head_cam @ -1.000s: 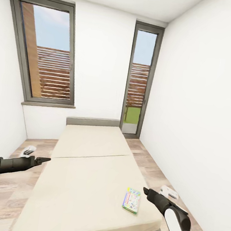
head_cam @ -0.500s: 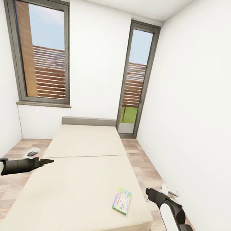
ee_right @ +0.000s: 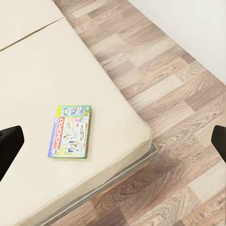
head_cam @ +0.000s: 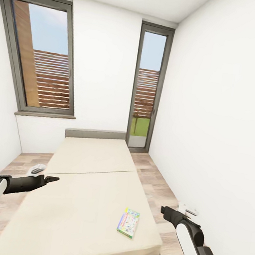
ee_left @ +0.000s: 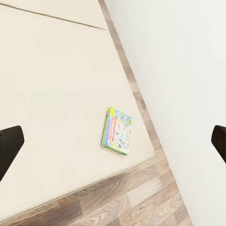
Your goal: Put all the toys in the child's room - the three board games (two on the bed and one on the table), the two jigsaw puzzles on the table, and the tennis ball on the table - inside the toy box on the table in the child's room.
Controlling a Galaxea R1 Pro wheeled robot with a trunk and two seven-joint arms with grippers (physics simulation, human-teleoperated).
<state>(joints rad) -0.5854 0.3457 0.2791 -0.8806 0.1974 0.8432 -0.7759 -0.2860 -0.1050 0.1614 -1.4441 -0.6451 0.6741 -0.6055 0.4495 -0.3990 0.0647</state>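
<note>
One board game (head_cam: 128, 222), a thin flat box with a pastel cartoon lid and green edge, lies on the beige bed (head_cam: 80, 202) near its front right corner. The same board game (ee_left: 117, 131) shows in the left wrist view, and the right wrist view has the board game (ee_right: 70, 131) close to the mattress corner. My left gripper (head_cam: 52, 179) hovers over the bed's left edge, far from the box. My right gripper (head_cam: 164, 209) hangs over the floor just right of the bed, a short way from the box. Dark fingertips (ee_left: 9, 146) (ee_right: 9, 143) stand wide apart, nothing between them.
A grey headboard (head_cam: 95, 133) stands against the far white wall between two dark-framed windows (head_cam: 44, 55). Small white robot parts show against the wood floor left (head_cam: 38, 168) and right (head_cam: 188, 210) of the bed. A white wall (head_cam: 223, 137) runs close along the right.
The whole picture has slid left and the bed sits slightly lower, so the camera has moved. Both arms hold the same pose and the board game rests where it was.
</note>
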